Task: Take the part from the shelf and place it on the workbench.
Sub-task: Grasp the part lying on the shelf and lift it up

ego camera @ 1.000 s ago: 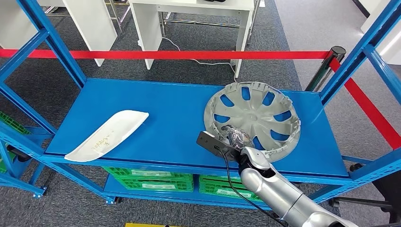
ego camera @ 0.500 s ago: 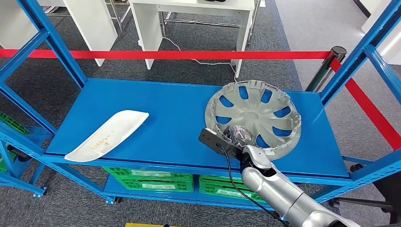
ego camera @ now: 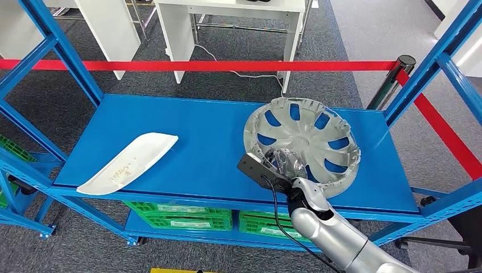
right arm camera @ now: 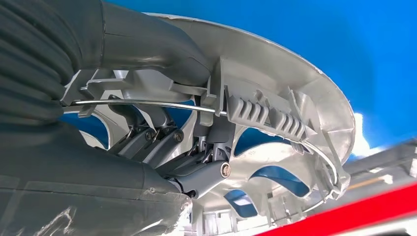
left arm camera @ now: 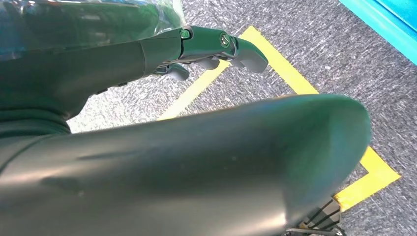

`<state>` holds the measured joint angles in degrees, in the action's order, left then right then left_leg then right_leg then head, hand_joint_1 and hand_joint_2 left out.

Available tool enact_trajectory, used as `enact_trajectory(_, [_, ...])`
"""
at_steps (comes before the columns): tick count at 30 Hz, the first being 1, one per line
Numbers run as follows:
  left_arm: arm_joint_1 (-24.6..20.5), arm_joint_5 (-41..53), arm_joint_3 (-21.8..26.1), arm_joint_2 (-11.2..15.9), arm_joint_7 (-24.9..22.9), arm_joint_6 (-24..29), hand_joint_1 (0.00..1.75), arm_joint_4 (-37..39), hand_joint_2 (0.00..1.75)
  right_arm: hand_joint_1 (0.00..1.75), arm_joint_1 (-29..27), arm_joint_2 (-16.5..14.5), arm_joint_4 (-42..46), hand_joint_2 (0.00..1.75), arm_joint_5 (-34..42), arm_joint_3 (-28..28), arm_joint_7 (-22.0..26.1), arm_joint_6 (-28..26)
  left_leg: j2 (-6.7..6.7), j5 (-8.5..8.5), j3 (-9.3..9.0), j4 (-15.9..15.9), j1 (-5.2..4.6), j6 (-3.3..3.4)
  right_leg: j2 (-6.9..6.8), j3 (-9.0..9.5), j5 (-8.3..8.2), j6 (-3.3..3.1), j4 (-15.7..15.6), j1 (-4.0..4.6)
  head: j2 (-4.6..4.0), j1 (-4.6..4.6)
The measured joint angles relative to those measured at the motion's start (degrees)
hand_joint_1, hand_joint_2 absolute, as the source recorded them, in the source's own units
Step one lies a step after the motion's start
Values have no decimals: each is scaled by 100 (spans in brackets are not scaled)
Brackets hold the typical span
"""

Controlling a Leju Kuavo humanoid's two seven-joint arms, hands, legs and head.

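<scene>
- Nearest, the right hand (ego camera: 282, 163) comes up over the front edge of the shelf (ego camera: 187, 148) and has the wheel cover (ego camera: 304, 145) by its near rim — thumb over the outer lip, fingers (right arm camera: 196, 172) hooked through the openings inside, as the right wrist view shows.
- That grip looks chosen for the shape: a wide, shallow disc gives little to grasp flat, while the ribbed rim and spoke holes give purchase.
- The cover sits tilted, its near edge at the hand, its far side beyond the hand and raised off the blue deck — I'd judge it is being lifted.
- The left hand (left arm camera: 216, 46) hangs over carpet and a yellow floor line, fingers loosely extended, holding nothing.
- Well off to the right hand's left lies a white panel (ego camera: 129, 162), flat on the shelf.
- Beyond the shelf runs a red barrier tape (ego camera: 199, 66).
</scene>
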<state>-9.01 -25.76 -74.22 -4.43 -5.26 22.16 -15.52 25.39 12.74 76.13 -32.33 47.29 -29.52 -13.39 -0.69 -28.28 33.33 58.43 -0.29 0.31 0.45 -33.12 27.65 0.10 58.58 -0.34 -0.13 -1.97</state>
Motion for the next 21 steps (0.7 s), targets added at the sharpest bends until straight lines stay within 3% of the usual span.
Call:
enact_trajectory(13, [75, 27, 114, 1, 253, 46, 0, 0, 0, 175, -399, 80, 1399, 175, 1559, -300, 1379, -753, 1, 0, 0, -3, 1, 0, 1, -1, 0, 0, 0, 1, 0, -1])
enact_trajectory(21, [133, 56, 157, 10, 559, 202, 0, 0, 0, 175, -776, 114, 2506, 175, 3535, -444, 2869, -866, 0, -1, 0, -7, 0, -2, -1, -2, 3, -4, -1, 1, 0, -1])
